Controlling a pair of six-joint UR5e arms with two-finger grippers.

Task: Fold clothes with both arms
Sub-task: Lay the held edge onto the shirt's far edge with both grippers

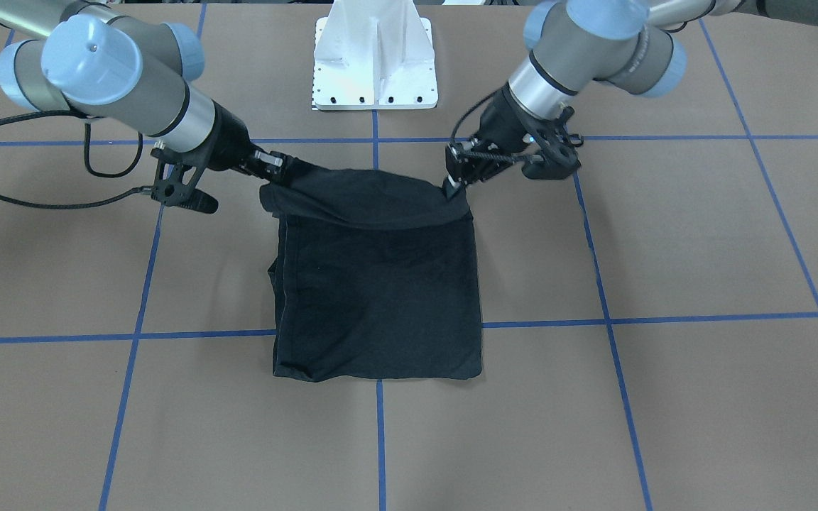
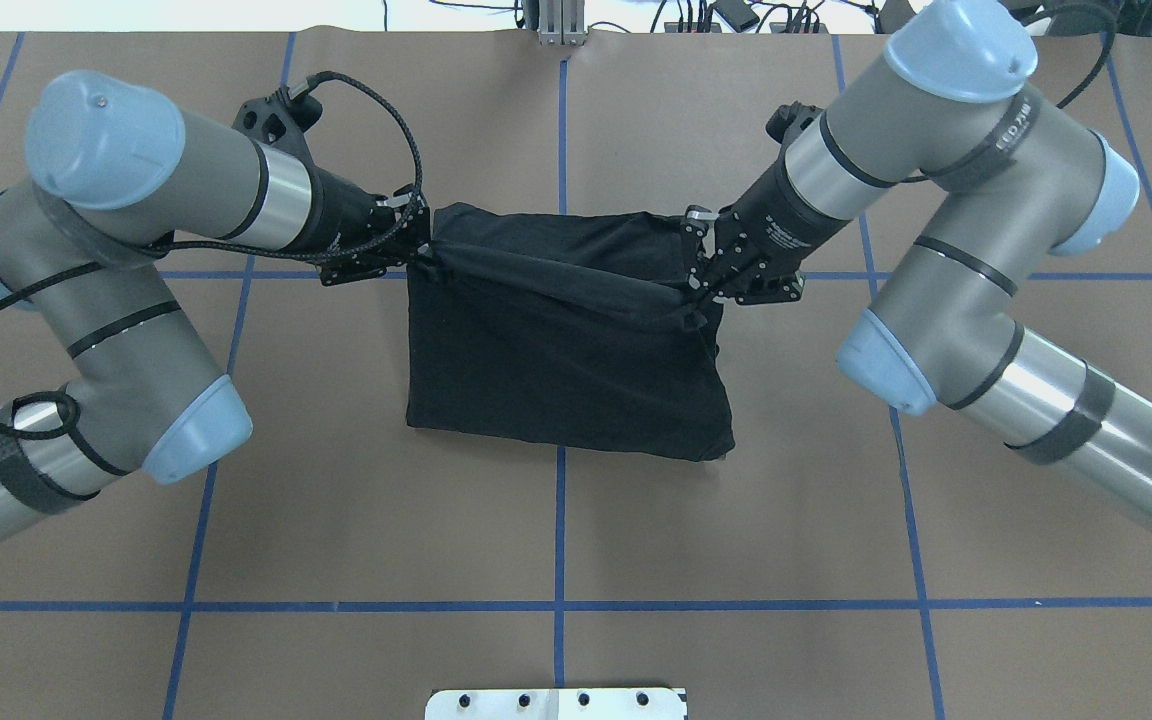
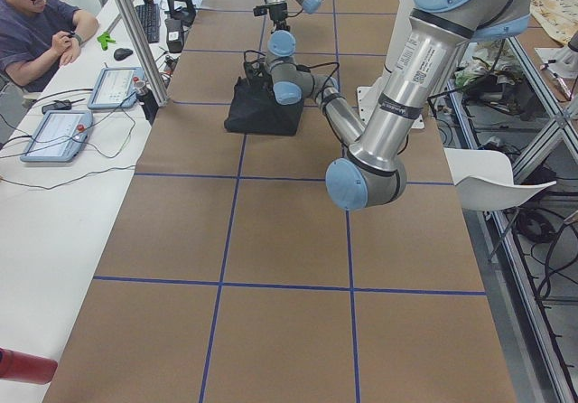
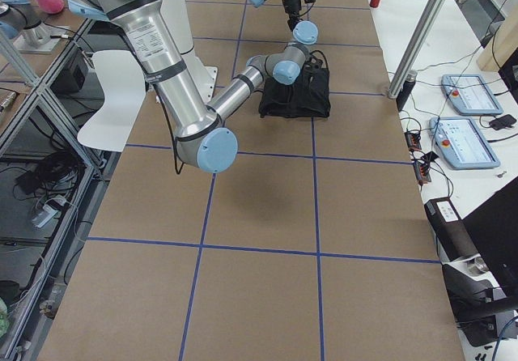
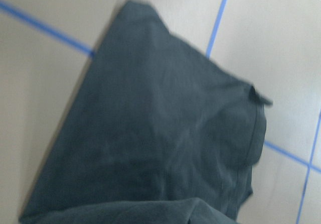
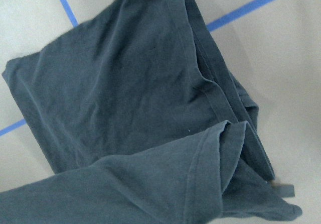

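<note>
Notes a brown table [image 1: 700, 234] crossed by blue tape lines [image 1: 664, 321]. Finds a white pedestal [image 1: 375, 64] on it, an operator [image 3: 32, 23] alongside.

You see the black T-shirt [image 1: 380, 284] lying folded mid-way across the table [image 1: 664, 397]. Its edge toward the robot's side is raised: the left gripper [image 1: 454, 187] pinches one corner, the right gripper [image 1: 275, 172] the other. The white pedestal [image 1: 375, 64] stands at that table edge.

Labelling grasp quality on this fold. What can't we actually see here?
Left gripper fingertips: buried in shirt fabric in the overhead and front views, so the number of layers pinched is unknown.
Right gripper fingertips: same.
Shirt's inner faces: covered by its own folds in every view.
Left wrist view: blurred, hems unclear.
Side views: shirt too small for detail.
</note>
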